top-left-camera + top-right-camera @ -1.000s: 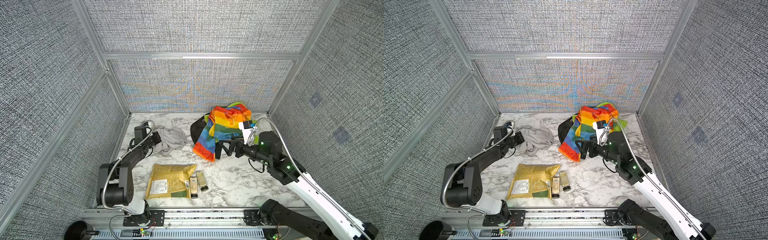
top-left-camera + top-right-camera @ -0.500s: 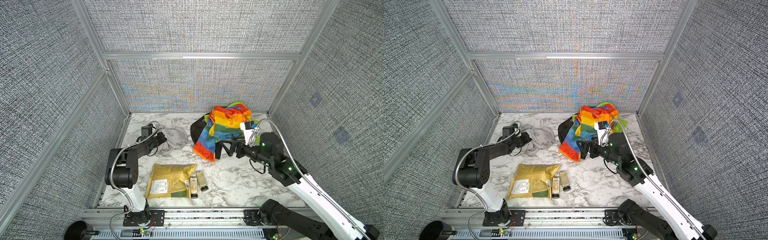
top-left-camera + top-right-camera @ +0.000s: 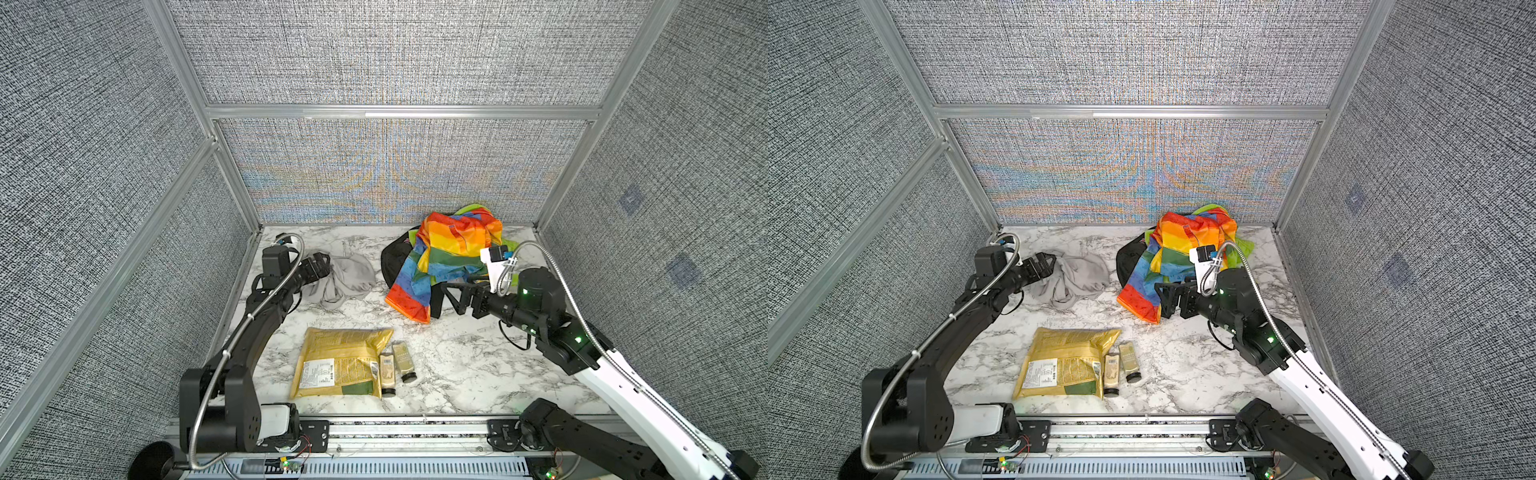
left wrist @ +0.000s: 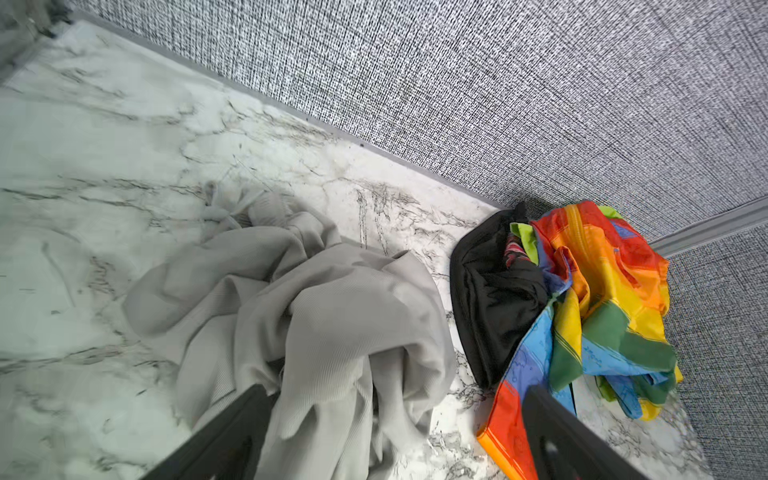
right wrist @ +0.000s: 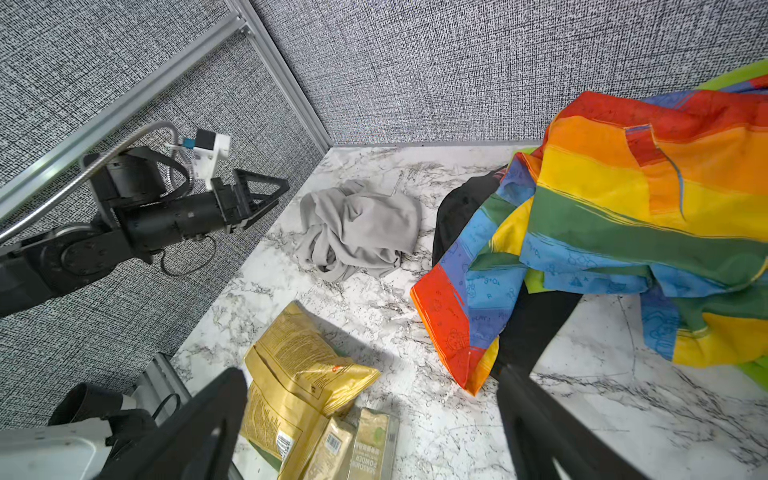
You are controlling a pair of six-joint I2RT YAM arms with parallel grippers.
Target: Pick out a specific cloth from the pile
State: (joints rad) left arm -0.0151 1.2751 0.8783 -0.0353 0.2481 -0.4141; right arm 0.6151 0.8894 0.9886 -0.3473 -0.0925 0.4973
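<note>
Light grey thin fabric cloth [image 3: 349,276] crumpled, 9 o'clock of rainbow-striped cloth pile [image 3: 453,245]. Looks soft, limp, light; pinch raised fold. Both left jaws, right jaws wide open, empty.

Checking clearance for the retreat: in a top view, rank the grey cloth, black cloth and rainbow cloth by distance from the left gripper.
1. Grey cloth, just beside the left gripper.
2. Black cloth, farther right.
3. Rainbow cloth, beyond it, toward the right wall.

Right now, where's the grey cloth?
In both top views the grey cloth lies back left on the table, left of the pile, by the left gripper.
</note>
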